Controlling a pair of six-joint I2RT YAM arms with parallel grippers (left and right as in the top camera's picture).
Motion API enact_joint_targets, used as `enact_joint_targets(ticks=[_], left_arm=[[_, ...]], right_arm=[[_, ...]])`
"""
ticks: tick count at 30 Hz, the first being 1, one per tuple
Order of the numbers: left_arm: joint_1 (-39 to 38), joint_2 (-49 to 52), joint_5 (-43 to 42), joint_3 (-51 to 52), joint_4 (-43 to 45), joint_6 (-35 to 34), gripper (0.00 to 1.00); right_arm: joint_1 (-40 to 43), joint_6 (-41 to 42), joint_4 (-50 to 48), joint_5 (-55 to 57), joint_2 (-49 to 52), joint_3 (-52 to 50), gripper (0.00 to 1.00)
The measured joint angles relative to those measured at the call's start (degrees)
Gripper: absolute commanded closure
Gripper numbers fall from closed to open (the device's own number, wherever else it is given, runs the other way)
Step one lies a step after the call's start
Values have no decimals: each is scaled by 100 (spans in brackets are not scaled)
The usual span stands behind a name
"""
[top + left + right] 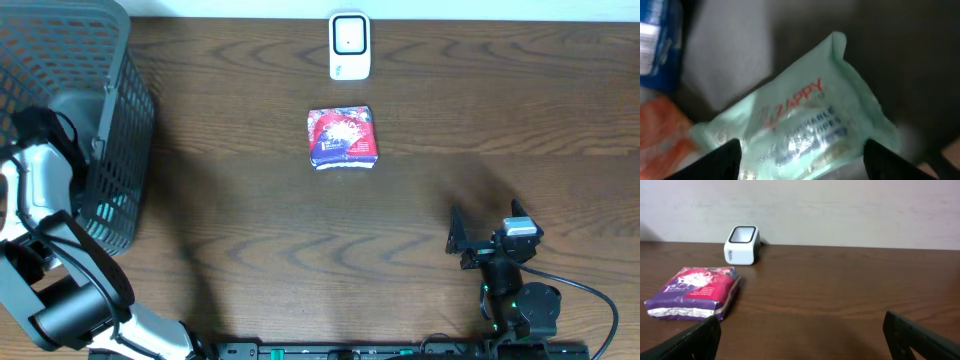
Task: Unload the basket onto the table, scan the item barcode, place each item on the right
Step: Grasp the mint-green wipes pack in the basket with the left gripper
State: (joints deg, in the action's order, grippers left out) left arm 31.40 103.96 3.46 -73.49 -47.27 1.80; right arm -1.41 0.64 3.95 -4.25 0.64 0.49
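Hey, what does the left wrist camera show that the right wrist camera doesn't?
Only the left wrist: a mint-green soft plastic wipes pack, beside a blue packet and an orange packet. Only the right wrist: a white box-shaped barcode scanner and a red-and-purple flat packet on the brown wooden table. Shared: each shows its own hand, the left hand and the right hand, both open.

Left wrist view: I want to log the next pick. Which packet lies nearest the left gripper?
The mint-green Zappy wipes packet, framed between the open jaws of the left gripper; the blue packet and orange packet lie off to one side.
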Motion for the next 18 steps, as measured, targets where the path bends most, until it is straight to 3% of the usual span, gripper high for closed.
enact_joint_targets(ticks=[3, 6, 9, 14, 18], left_arm=[[0, 0, -11, 315, 422, 13, 22], [0, -9, -13, 496, 772, 46, 32], [-11, -35, -46, 647, 1027, 120, 46], [-22, -74, -61, 741, 1259, 160, 89], [-17, -149, -11, 737, 1327, 140, 93]], right_arm=[[0, 0, 0, 0, -2, 0, 1], [0, 0, 0, 0, -2, 0, 1], [0, 0, 0, 0, -2, 0, 1], [0, 0, 0, 0, -2, 0, 1], [0, 0, 0, 0, -2, 0, 1]])
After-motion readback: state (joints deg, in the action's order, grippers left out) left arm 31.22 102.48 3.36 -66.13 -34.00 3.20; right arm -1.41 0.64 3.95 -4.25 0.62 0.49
